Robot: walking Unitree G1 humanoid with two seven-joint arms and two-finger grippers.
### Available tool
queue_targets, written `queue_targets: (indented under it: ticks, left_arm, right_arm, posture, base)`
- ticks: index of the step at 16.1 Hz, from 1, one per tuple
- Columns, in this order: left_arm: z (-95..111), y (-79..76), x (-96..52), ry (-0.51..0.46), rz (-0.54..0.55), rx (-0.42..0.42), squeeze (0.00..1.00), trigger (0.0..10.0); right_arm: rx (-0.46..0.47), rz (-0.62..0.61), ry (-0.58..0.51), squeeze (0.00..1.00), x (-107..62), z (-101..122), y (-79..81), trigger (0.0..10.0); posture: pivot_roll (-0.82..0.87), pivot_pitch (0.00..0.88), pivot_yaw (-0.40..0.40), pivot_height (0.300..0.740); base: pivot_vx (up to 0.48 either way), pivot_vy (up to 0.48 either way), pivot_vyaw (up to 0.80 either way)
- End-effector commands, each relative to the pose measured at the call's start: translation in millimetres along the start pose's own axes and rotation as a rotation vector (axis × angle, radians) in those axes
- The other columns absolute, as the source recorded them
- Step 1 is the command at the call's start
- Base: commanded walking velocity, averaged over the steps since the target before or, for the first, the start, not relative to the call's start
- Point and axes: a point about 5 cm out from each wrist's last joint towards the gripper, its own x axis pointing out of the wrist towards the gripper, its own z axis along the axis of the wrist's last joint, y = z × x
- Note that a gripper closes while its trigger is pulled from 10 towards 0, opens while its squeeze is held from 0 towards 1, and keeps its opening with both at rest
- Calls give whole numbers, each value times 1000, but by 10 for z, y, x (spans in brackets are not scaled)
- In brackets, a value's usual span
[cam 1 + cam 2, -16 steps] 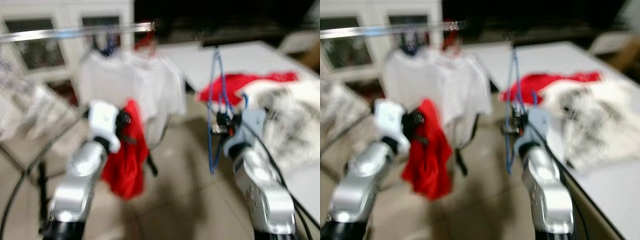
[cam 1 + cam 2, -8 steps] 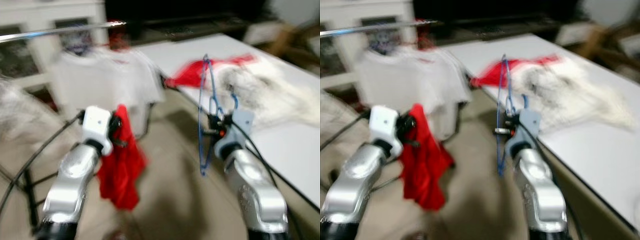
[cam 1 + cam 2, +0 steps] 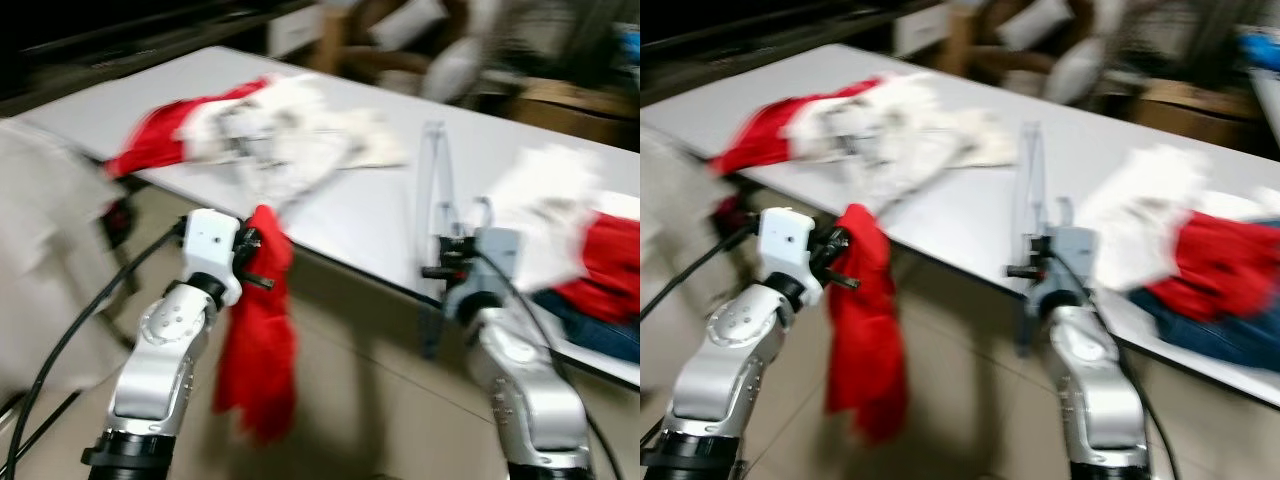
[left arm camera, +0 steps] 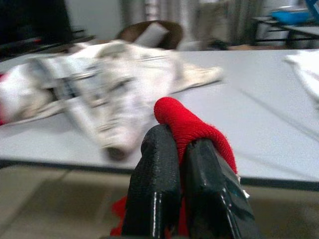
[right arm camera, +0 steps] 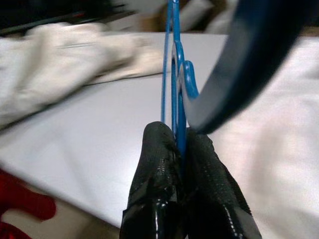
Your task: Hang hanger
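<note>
The right gripper (image 5: 179, 149) has its jaws clenched on a blue hanger (image 5: 174, 74), which stands upright above the fingers, held in front of the edge of a long white surface (image 3: 370, 215). The left gripper (image 4: 179, 164) has its jaws clenched on a red garment (image 3: 258, 330), whose folded edge pokes up between the black fingers (image 4: 154, 184) while the rest hangs down toward the tiled floor (image 3: 370, 400). On the surface lie 2 heaps of clothes: a white and red pile (image 3: 250, 125) at the far left and a white, red and blue pile (image 3: 590, 260) at the right. The head views are blurred.
</note>
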Motion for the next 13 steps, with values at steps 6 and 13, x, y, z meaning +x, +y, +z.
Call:
queue_targets:
  ticks: [6,13]
  left_arm:
    - [72,54,3,-35,15,-8,0,10000]
    - [87,17,-1,-42,1,29,0,10000]
  right_arm:
    - [-20,17,-20,0,-10,47,69,10000]
    - [-44,66,-76,0,-20,128,140,10000]
  posture:
    - [-58,9,-37,740]
    - [-58,2,-48,740]
  base:
    - [0,80,-790]
    - [0,-86,-800]
